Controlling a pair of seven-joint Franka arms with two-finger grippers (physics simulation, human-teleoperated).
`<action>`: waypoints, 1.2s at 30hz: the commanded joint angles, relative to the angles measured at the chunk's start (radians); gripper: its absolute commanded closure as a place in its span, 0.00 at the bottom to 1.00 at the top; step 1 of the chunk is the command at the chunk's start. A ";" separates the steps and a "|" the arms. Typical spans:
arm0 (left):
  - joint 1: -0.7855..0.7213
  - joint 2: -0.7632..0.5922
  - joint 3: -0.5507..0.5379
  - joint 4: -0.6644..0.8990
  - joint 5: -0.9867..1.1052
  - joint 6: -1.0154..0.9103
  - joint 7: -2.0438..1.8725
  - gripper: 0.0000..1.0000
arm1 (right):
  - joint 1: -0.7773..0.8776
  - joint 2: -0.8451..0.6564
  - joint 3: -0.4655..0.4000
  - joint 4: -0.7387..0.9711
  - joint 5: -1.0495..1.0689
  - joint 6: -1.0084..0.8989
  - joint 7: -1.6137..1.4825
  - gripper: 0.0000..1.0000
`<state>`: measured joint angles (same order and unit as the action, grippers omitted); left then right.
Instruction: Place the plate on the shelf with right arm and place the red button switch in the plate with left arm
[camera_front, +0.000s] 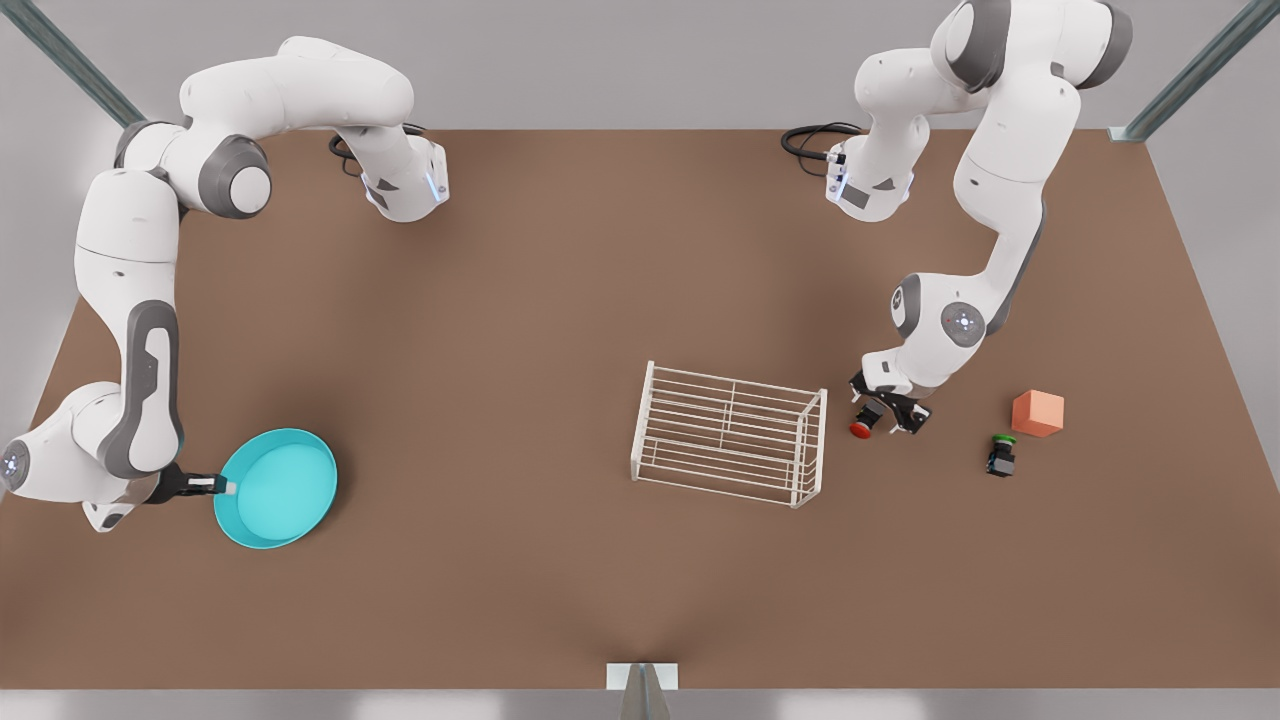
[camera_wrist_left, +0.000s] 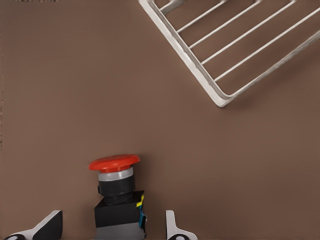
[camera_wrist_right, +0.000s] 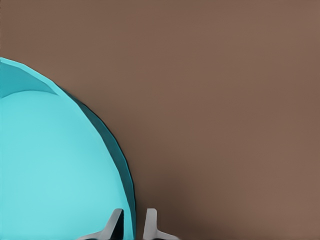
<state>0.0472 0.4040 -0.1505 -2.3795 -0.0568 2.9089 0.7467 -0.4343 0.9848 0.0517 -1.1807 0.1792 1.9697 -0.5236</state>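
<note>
The turquoise plate (camera_front: 280, 487) lies on the brown table at the front view's left. My right gripper (camera_front: 222, 487) is at its rim, and in the right wrist view the gripper (camera_wrist_right: 132, 223) has its fingers pinched on that plate (camera_wrist_right: 55, 165) edge. The white wire shelf (camera_front: 730, 435) stands upright mid-table. Just to its right in the front view lies the red button switch (camera_front: 862, 427). My left gripper (camera_front: 888, 418) is low over it, open. Seen from the left wrist, the switch (camera_wrist_left: 117, 192) sits between the spread fingers of the gripper (camera_wrist_left: 111, 227), with a corner of the shelf (camera_wrist_left: 180, 51) beyond.
A green-capped switch (camera_front: 1001, 455) and an orange cube (camera_front: 1037, 412) sit to the right of the left gripper in the front view. Bare brown table stretches between the plate and the shelf.
</note>
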 joint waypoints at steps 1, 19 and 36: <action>0.000 -0.001 0.000 0.000 0.000 0.010 -0.013 0.00 | 0.005 -0.001 -0.001 0.000 0.000 -0.006 -0.007 0.68; 0.000 0.004 0.000 0.000 -0.001 0.012 -0.013 0.00 | 0.003 -0.072 0.007 0.001 0.011 -0.190 0.001 0.79; 0.000 0.009 0.000 0.002 -0.001 0.012 -0.015 0.08 | 0.129 -0.248 0.358 0.004 0.013 -0.336 0.329 0.78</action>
<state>0.0476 0.4134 -0.1503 -2.3788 -0.0588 2.9208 0.7364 -0.3210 0.7453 0.4066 -1.1774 0.1976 1.6795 -0.4412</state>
